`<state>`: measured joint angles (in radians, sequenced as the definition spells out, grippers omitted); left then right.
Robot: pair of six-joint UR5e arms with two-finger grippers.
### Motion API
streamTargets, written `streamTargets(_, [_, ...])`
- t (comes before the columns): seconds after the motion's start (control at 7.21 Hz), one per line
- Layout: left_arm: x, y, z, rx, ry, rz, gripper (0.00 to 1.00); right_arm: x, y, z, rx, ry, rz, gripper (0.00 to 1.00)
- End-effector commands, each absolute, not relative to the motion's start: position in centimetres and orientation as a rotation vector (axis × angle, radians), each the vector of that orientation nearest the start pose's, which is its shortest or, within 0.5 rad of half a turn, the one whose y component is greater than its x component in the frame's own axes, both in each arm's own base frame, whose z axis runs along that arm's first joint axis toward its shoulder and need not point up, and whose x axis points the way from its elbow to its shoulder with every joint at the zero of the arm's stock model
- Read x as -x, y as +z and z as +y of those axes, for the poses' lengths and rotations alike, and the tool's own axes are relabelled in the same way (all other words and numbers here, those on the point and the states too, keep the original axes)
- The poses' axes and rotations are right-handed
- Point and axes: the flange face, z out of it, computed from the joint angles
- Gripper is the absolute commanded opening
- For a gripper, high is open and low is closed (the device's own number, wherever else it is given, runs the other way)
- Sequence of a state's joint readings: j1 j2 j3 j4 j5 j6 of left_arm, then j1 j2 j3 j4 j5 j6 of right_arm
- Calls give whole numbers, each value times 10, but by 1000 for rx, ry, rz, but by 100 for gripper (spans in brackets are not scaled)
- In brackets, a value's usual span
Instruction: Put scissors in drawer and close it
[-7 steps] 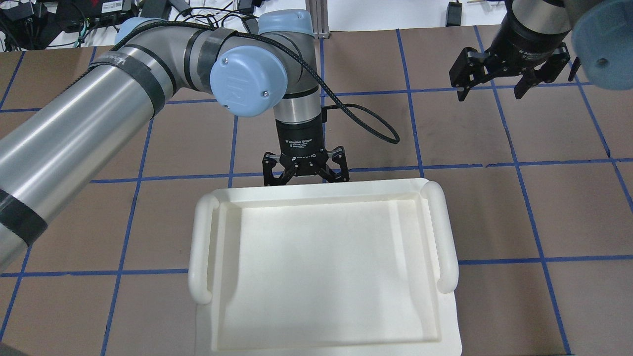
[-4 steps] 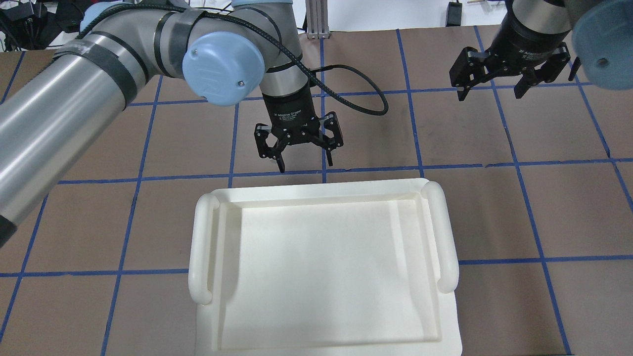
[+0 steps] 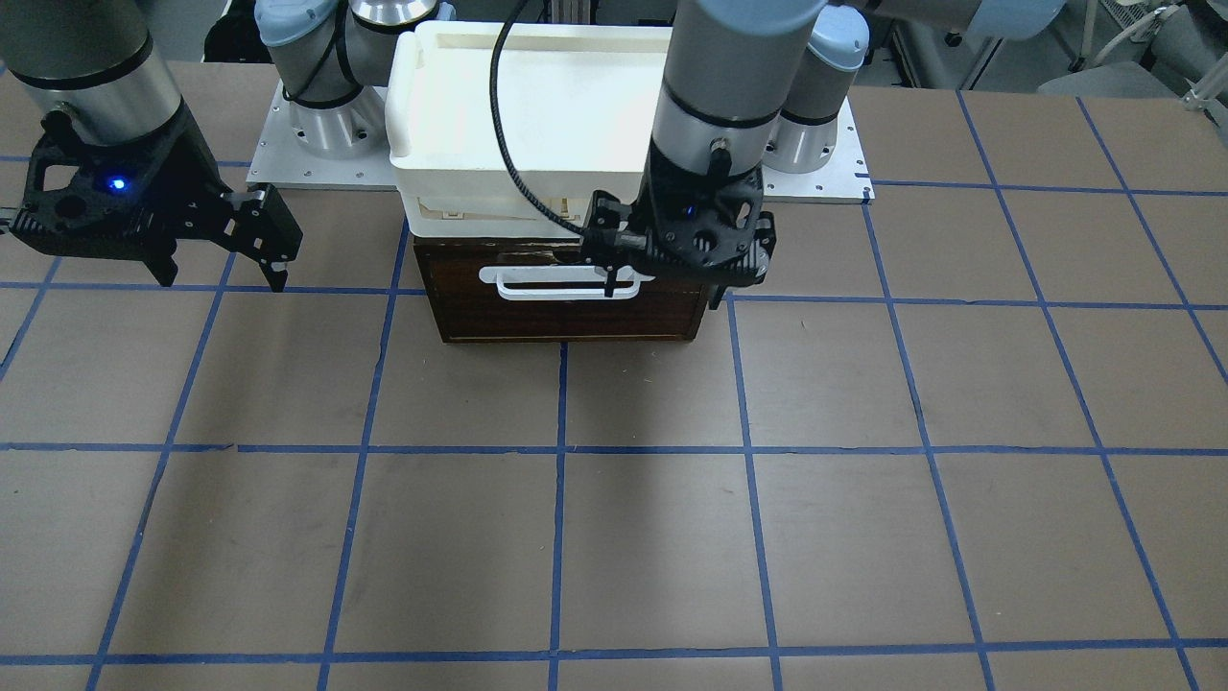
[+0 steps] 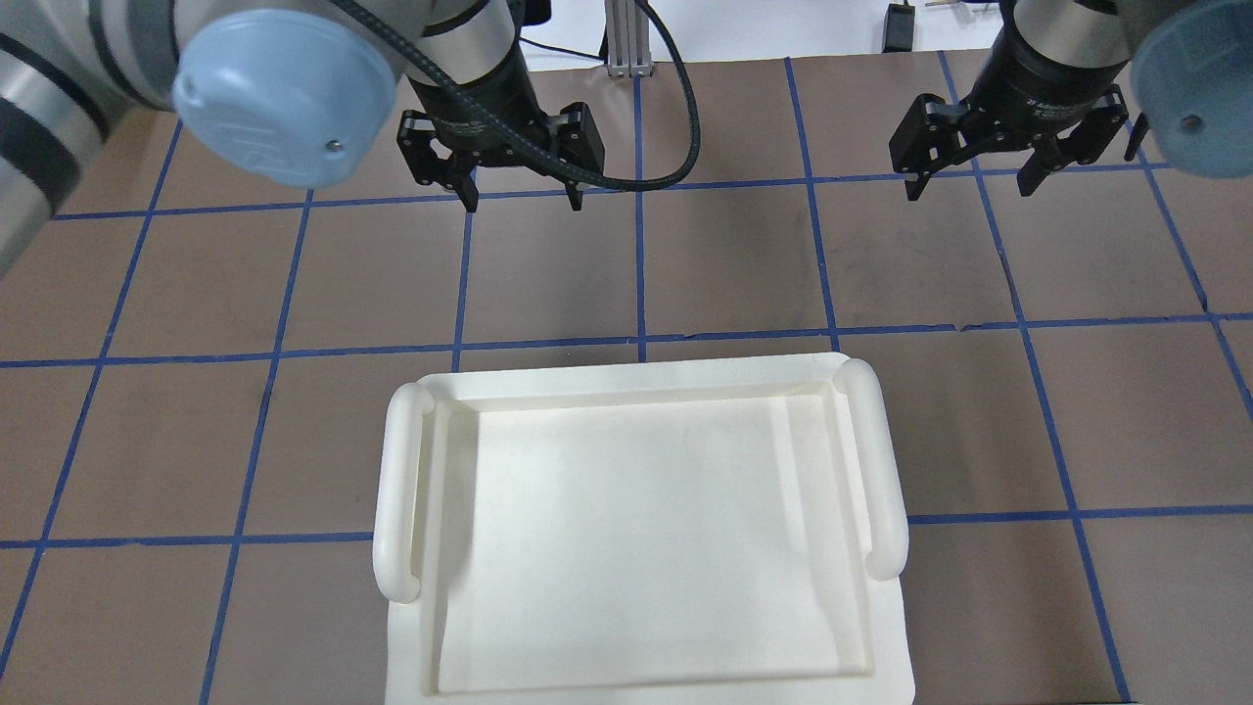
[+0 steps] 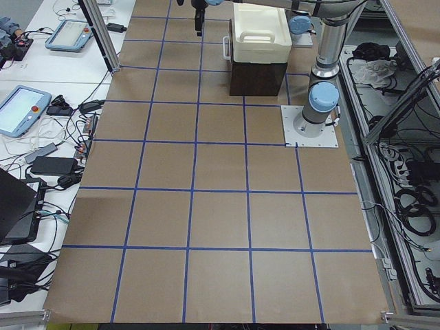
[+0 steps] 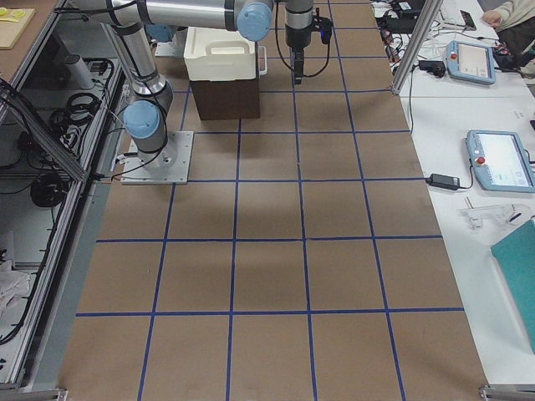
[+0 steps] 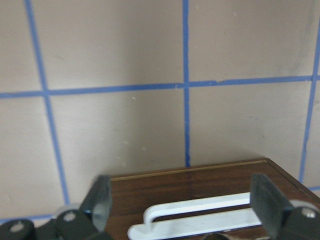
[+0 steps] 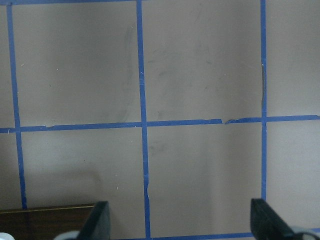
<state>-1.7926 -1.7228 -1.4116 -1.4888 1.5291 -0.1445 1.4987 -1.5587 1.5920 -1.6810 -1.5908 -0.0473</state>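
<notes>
On the desk point(image 3: 672, 547), beneath one white tray point(image 4: 636, 374), one drawer point(image 3: 566, 321) is seen, with its dark brown front and its one white bar handle point(image 3: 556, 294) turned away from the robot. It appears to be pushed in. Two rounded side grips are counted on the tray. Two grippers are held above the desk. The left gripper point(image 4: 524, 204) is placed over the space just in front of the handle, apart from it, its two jaws spread and empty. The right gripper point(image 4: 969, 188) is placed well off to the side, its two jaws likewise spread and empty.
</notes>
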Motion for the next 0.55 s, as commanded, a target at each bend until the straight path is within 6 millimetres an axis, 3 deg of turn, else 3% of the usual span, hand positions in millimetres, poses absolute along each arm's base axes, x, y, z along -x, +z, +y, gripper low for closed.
streamTargets(0.0, [187,534,-509,-92,-242,3172,100,-99,483,-510,-39,-113,3148,100])
streamTargets(0.42, [169,527,-457,-40,-238,3166,100,-101,481,-509,-31,-106,3145,100])
